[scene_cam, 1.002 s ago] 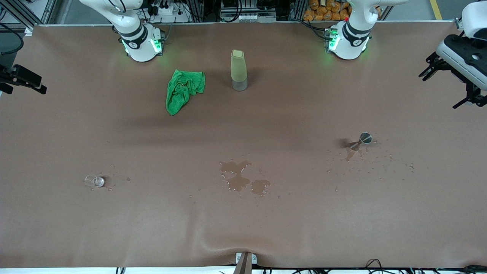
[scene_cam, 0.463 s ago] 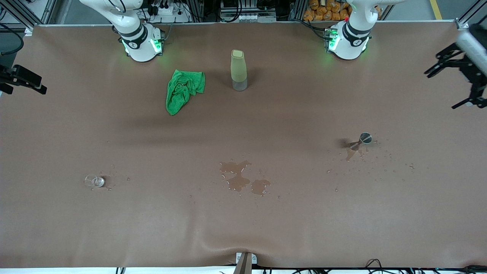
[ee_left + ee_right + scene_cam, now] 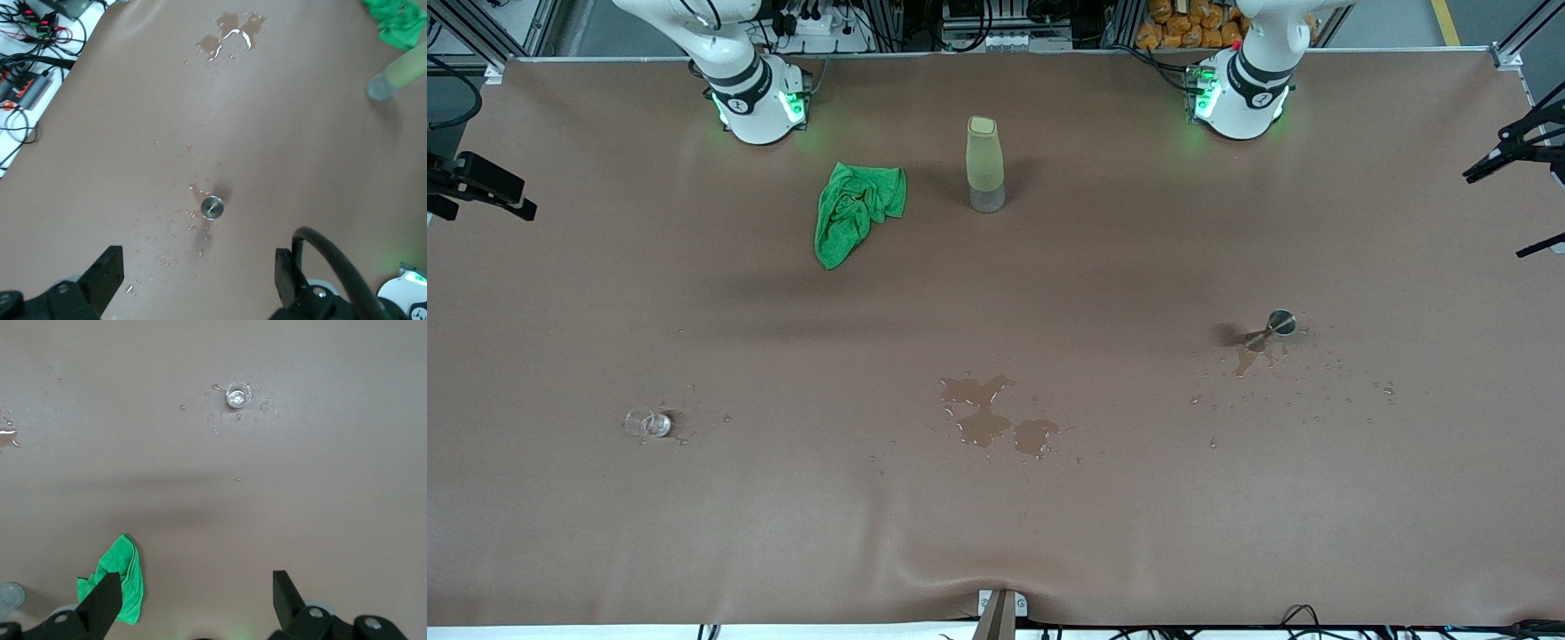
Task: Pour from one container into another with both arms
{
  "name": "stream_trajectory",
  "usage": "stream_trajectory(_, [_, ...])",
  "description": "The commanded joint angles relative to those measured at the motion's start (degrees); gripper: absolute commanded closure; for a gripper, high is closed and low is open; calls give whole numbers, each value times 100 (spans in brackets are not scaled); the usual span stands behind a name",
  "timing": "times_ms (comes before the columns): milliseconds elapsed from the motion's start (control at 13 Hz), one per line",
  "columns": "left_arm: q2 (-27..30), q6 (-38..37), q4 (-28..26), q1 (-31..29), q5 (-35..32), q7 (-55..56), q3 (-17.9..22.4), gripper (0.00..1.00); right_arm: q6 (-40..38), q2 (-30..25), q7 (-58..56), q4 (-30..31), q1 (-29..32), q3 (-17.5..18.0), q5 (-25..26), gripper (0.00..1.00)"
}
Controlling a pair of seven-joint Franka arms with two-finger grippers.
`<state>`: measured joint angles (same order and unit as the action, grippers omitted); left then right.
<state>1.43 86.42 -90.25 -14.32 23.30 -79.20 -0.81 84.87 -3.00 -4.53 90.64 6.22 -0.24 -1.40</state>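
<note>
The tiny clear glass cup (image 3: pixel 647 423) stands on the brown table toward the right arm's end, also seen in the right wrist view (image 3: pixel 237 395). The small silver metal cup (image 3: pixel 1279 324) stands toward the left arm's end among water drops, and the left wrist view shows its round rim (image 3: pixel 212 208). My left gripper (image 3: pixel 1526 199) hangs high at the table's edge, open and empty (image 3: pixel 199 270), well away from the metal cup. My right gripper (image 3: pixel 482 187) waits at the other edge, open and empty (image 3: pixel 197 587), far from the glass cup.
An olive-green bottle (image 3: pixel 984 164) stands between the two arm bases, with a crumpled green cloth (image 3: pixel 854 212) beside it. A puddle (image 3: pixel 987 418) lies mid-table, nearer the front camera. Small drops surround both cups.
The left gripper has drawn back toward the table's edge at the left arm's end, and its white hand has left the front view. The right arm and both cups have not moved.
</note>
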Motion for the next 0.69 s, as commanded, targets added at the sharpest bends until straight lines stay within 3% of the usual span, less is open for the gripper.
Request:
stream_trajectory(0, [59, -63, -580, -535, 647, -612, -42, 0, 29, 27, 32, -46, 142, 7, -193, 0])
stream_trajectory(308, [-90, -178, -906, -712, 798, -991, -42, 0, 64, 89, 5, -46, 309, 7, -395, 0])
stream_trajectory(617, [-239, -239, -1547, -1195, 1544, -1772, -42, 0, 73, 176, -685, -46, 397, 7, -431, 0])
